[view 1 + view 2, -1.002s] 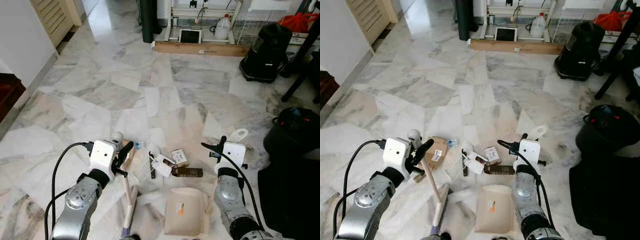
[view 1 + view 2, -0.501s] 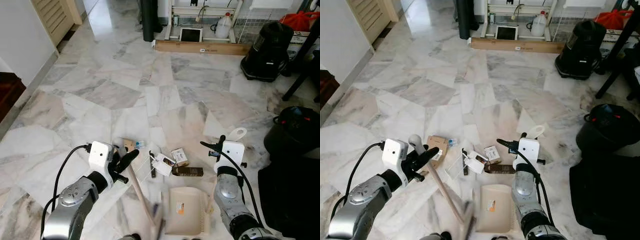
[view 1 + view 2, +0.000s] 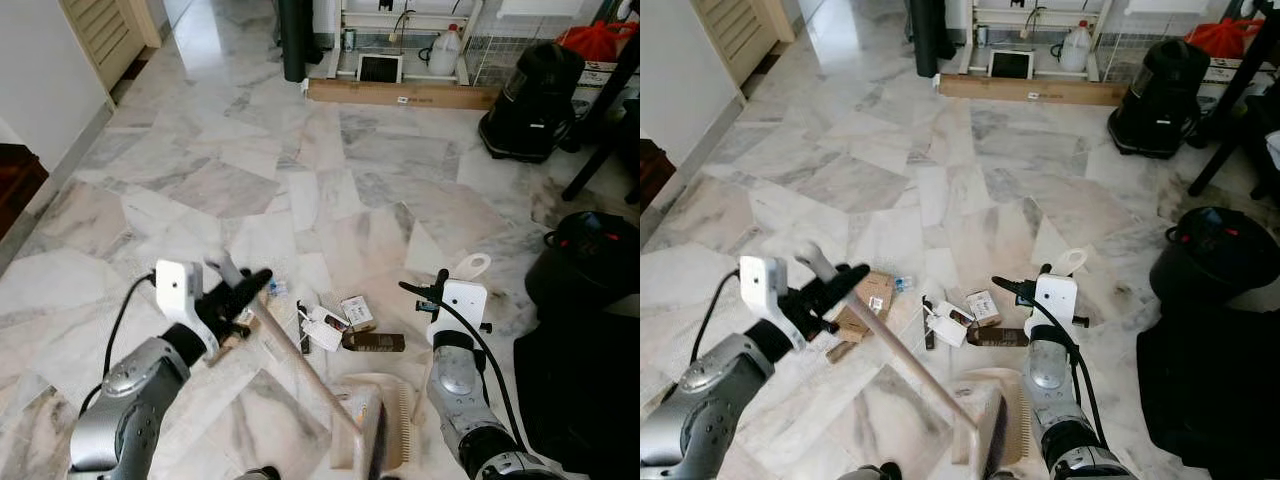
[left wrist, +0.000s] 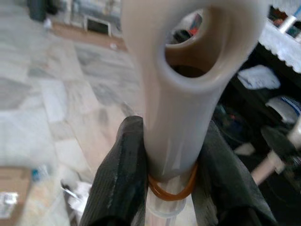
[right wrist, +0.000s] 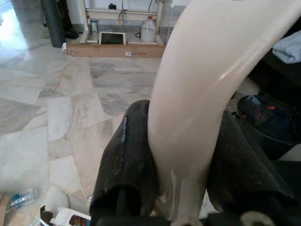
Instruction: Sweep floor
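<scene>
From my left gripper (image 3: 243,291), clamped on the broom (image 3: 300,368) handle, the stick slants down and right to its head at the dustpan (image 3: 395,420), which my right gripper (image 3: 432,291) grips, with the litter (image 3: 345,325) between them.

open marble floor (image 3: 330,170) ahead | litter pile (image 3: 335,325) between arms | black bin (image 3: 590,265) right
</scene>
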